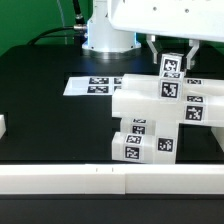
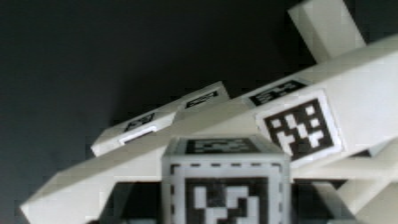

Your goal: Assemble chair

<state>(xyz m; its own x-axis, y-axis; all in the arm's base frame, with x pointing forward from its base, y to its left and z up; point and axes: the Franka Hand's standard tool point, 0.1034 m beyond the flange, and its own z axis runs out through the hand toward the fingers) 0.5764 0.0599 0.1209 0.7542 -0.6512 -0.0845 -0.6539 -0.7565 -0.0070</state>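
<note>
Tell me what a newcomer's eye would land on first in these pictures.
First comes the chair assembly, a blocky stack of white tagged pieces at the exterior view's right on the black table. The end effector sits at its top piece, its fingers either side of a tagged block. Behind, toward the robot base, the marker board lies flat.

You see the gripper (image 1: 171,52) down over the chair (image 1: 160,110), its fingers either side of a tagged upright piece at the top. The marker board (image 1: 97,85) lies flat on the black table (image 1: 45,110), towards the exterior view's left of the chair.
</note>
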